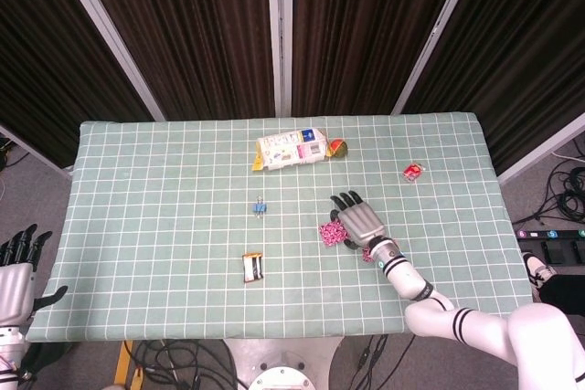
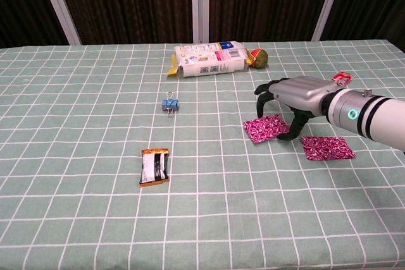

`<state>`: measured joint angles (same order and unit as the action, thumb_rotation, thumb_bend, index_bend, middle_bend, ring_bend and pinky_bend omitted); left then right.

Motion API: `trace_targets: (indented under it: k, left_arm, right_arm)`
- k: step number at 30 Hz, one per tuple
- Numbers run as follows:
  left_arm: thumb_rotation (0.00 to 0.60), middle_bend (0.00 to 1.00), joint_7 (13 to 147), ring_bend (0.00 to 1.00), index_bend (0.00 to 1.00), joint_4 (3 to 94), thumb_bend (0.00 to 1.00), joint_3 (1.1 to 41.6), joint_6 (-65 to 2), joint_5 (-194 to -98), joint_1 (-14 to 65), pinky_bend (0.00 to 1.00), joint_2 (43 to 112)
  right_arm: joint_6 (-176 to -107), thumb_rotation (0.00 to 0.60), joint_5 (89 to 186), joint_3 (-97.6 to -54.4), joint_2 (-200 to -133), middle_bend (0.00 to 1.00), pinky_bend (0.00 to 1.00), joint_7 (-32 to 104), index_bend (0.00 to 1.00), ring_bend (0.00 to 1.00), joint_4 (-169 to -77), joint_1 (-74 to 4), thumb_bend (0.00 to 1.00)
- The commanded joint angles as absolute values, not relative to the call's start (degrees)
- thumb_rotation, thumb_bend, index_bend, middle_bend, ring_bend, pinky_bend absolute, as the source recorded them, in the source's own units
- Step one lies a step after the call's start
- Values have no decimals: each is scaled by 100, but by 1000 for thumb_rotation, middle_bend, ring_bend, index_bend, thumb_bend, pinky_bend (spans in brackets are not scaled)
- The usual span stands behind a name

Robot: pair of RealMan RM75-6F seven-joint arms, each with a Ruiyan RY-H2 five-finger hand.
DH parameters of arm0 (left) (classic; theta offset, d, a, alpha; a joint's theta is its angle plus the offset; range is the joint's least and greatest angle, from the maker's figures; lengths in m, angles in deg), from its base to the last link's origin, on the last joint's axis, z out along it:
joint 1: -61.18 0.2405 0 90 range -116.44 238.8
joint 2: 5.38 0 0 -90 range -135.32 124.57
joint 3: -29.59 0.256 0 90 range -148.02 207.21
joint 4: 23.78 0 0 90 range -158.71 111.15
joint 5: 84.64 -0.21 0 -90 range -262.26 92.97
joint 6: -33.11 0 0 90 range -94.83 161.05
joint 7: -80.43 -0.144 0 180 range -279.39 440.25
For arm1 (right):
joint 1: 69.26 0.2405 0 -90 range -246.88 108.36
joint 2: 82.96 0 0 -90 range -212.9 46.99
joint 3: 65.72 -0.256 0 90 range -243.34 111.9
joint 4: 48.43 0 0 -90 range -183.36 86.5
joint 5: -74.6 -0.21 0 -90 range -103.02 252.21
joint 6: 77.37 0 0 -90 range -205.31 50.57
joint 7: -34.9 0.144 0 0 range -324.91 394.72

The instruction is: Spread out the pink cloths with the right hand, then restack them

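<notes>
Two pink patterned cloths lie apart on the green checked tablecloth. The left cloth lies flat under the edge of my right hand. The hand arches over it with a fingertip down at the cloth's back edge. Its thumb tip touches the cloth's right edge. The second cloth lies flat just right of the hand, below the wrist; in the head view the wrist hides most of it. My left hand hangs off the table's left front corner, fingers spread, holding nothing.
A white printed package and a small red-green round thing lie at the back. A blue binder clip sits mid-table and a dark snack bar nearer the front. A small red packet lies behind the right forearm.
</notes>
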<state>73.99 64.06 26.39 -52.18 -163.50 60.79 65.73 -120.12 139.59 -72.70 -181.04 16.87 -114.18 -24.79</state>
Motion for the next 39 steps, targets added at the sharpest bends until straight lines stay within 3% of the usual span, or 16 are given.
trace_targets:
  k: [1,11,18,39]
  left_arm:
    - [600,143,7402,72,188,6400,18,2632,-5202,-16352,6064,124,6574]
    - [600,143,7423,72,188,6346,17,2619,-5130,-16404,5979,124,6635]
    - [600,143,7414,72,188,6378,18,2627,-5171,-16435,5983,124,6623]
    - [600,143,7444,72,188,6333,18,2646,-5156,-16405,5992,124,6641]
  right_arm:
    - [-12358,597,13859,-7312,-17799,60,0,1778,356,0,-11834,-2740,174]
    - [-13017,600,13735,-6899,-16972,55,0,1873,345,0,-12791,-3568,174]
    - [-12987,599,13865,-6712,-17016,51,0,1994,335,0,-12664,-3745,173]
    - [-12806,579,13930,-6754,-17174,41,0,2017,276,0,-12413,-3810,173]
